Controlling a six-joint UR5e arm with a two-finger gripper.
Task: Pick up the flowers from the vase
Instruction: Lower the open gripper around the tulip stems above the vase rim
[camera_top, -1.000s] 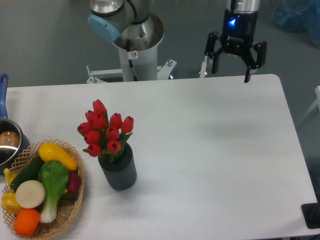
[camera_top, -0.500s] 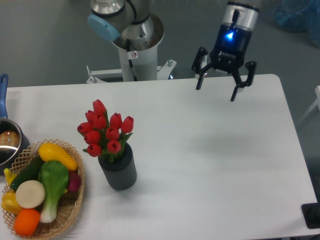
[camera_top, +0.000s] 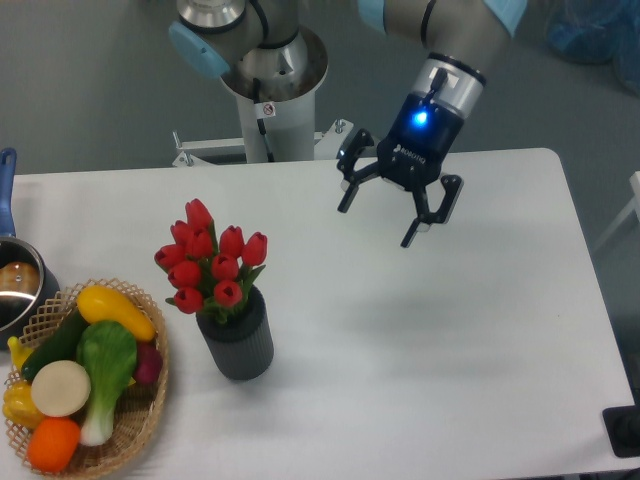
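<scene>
White table (camera_top: 480, 330), near-left: flowers (camera_top: 212, 262) upright in ribbed vase (camera_top: 238, 340) beside wicker basket (camera_top: 135, 420), stems seated for an overhead lift; gripper (camera_top: 392, 210) aloft well apart, fingers spread, empty, evidently approaching.

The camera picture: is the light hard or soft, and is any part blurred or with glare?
Fixed camera: soft, even light; the pincer and vase cast only faint, diffuse shadows on the table. The flowers look sharp, the pincer slightly soft. No strong glare, only a blue lamp glowing above the pincer.
</scene>
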